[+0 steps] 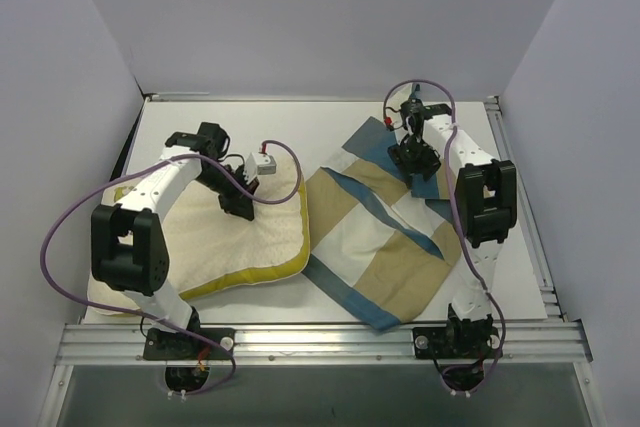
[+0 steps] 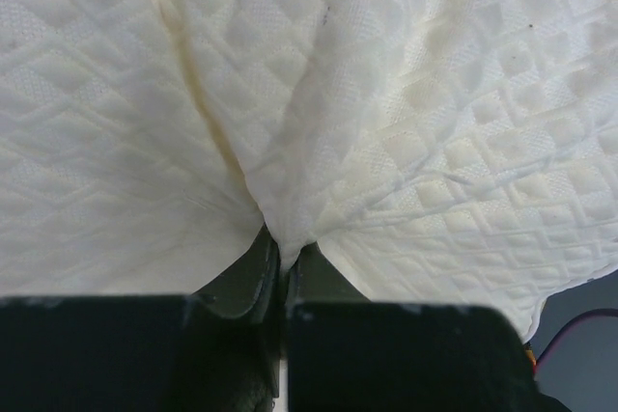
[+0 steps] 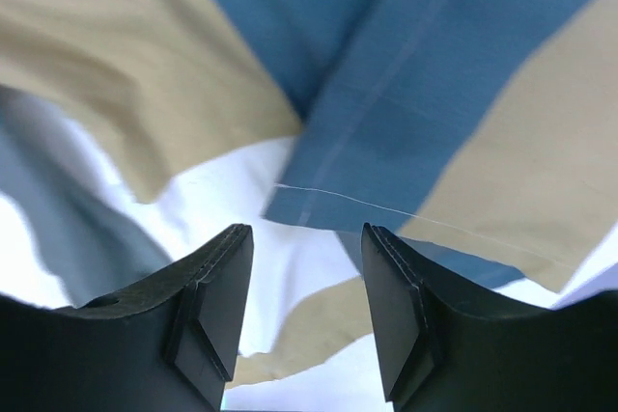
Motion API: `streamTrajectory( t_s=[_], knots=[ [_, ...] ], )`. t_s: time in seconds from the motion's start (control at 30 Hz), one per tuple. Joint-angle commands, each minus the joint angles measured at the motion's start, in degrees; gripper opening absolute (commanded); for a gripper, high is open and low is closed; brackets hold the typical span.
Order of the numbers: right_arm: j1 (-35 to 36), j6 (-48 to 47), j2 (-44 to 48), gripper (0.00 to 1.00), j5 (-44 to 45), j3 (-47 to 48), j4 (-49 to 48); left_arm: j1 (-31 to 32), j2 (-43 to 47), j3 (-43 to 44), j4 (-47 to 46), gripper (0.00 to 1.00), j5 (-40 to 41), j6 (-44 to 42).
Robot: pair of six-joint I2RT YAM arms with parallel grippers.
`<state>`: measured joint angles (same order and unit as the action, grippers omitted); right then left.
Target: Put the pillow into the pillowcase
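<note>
The cream quilted pillow (image 1: 250, 242) with yellow piping lies at the left of the table. My left gripper (image 1: 240, 209) is down on its upper middle, shut on a pinch of its fabric; in the left wrist view the pillow (image 2: 406, 113) fills the frame and a fold runs into the closed gripper (image 2: 283, 250). The blue, tan and white checked pillowcase (image 1: 385, 237) lies spread at centre right. My right gripper (image 1: 415, 159) hovers over its far right corner, open and empty; in the right wrist view the gripper (image 3: 307, 238) stands above the pillowcase's blue edge (image 3: 386, 142).
The white table (image 1: 300, 122) is bounded by a metal rail along its front (image 1: 320, 339) and right side. Grey walls close in left, back and right. Purple cables loop from both arms.
</note>
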<state>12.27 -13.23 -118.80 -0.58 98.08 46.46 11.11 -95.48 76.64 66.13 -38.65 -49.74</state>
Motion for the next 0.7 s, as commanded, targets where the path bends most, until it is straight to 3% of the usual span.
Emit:
streamTrajectory(
  t_s=[0.0, 0.3, 0.67],
  knots=[
    [-0.7, -2.3, 1.5, 0.50, 5.8, -1.3, 1.4, 1.2, 2.5, -0.4, -3.7, 0.00, -1.3, 2.9],
    [-0.5, -0.2, -0.2, 0.66, 1.6, -1.3, 1.9, 2.0, 1.4, -1.6, -5.8, 0.00, -0.6, 3.8],
    [0.6, 0.7, -5.5, 0.59, 5.1, -0.1, 1.8, 2.5, 1.7, -3.5, -8.5, 0.00, -1.2, 6.1]
  ],
)
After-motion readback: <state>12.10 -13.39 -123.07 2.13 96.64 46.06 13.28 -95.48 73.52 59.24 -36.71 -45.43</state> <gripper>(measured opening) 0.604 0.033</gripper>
